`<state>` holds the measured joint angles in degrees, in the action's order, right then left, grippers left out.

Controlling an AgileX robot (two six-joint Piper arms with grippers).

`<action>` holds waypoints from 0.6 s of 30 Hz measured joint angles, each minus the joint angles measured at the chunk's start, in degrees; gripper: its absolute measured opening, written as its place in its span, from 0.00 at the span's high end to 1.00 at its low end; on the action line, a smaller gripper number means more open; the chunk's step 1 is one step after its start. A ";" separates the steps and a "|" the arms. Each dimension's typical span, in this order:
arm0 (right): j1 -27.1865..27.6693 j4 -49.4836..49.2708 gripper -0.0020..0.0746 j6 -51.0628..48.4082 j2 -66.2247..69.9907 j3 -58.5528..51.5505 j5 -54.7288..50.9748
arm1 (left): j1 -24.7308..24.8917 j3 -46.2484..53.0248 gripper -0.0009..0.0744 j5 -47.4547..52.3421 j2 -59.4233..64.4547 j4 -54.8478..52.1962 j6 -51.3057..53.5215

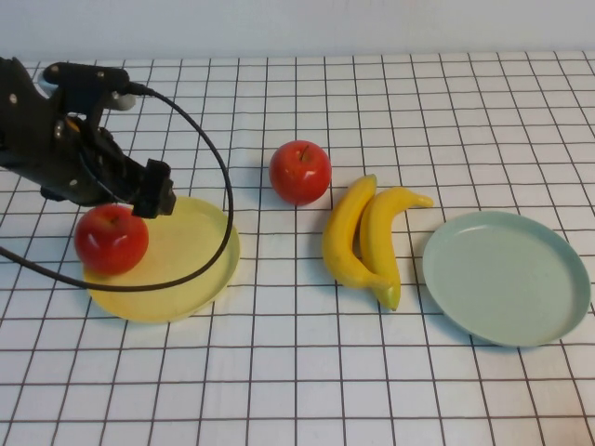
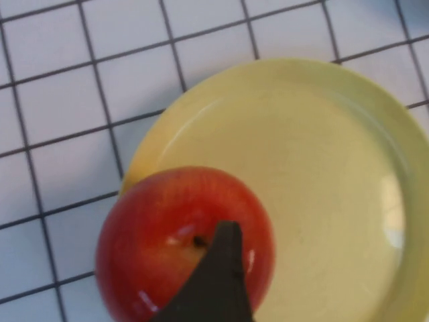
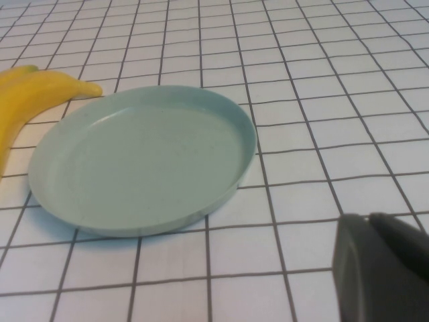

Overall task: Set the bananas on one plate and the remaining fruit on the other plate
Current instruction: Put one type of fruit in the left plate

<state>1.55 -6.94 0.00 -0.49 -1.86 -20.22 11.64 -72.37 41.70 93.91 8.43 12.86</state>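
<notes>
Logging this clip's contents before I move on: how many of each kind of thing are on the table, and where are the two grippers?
Apples: 2, one on the yellow plate, one on the table
Bananas: 2, on the table
Plates: 2, yellow and green-blue
Total: 6
Left gripper: above the yellow plate, by the apple.
Right gripper: near the green-blue plate.

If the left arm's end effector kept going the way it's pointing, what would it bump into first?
Probably the red apple on the yellow plate. The left end effector hovers just above it, one fingertip over its stem dimple. The right end effector sits near the green-blue plate.
</notes>
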 joint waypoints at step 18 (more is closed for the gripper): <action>0.00 0.00 1.00 0.00 0.00 0.00 0.00 | 11.00 -0.09 0.10 -25.57 3.36 33.71 43.93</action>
<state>1.55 -6.94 0.00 -0.49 -1.86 -20.22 22.64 -72.46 16.13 97.27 42.14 56.79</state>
